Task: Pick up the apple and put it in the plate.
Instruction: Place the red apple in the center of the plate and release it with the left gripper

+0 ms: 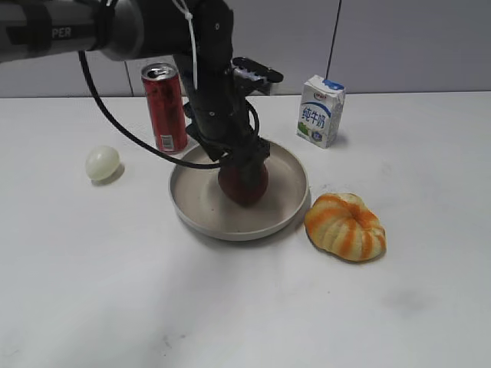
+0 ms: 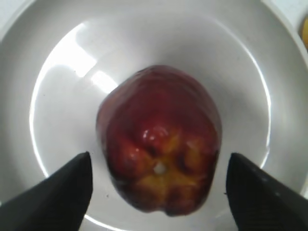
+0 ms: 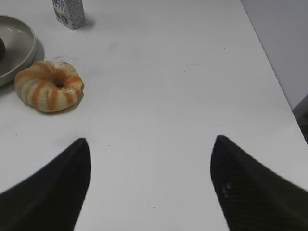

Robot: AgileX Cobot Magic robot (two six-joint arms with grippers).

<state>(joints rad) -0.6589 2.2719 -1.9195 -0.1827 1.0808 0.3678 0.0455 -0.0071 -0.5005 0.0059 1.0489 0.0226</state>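
Observation:
The dark red glossy apple lies in the beige plate at the table's middle. In the left wrist view the apple rests on the plate's floor, its dimpled yellowish end facing the camera. My left gripper is right over it, open. Its two black fingers stand on either side of the apple with a gap on each side. My right gripper is open and empty over bare table, well right of the plate. It does not show in the exterior view.
A red can stands just behind the plate's left rim. A pale egg lies to the left. A milk carton stands at the back right. An orange-and-cream ribbed pumpkin-like thing lies by the plate's right rim.

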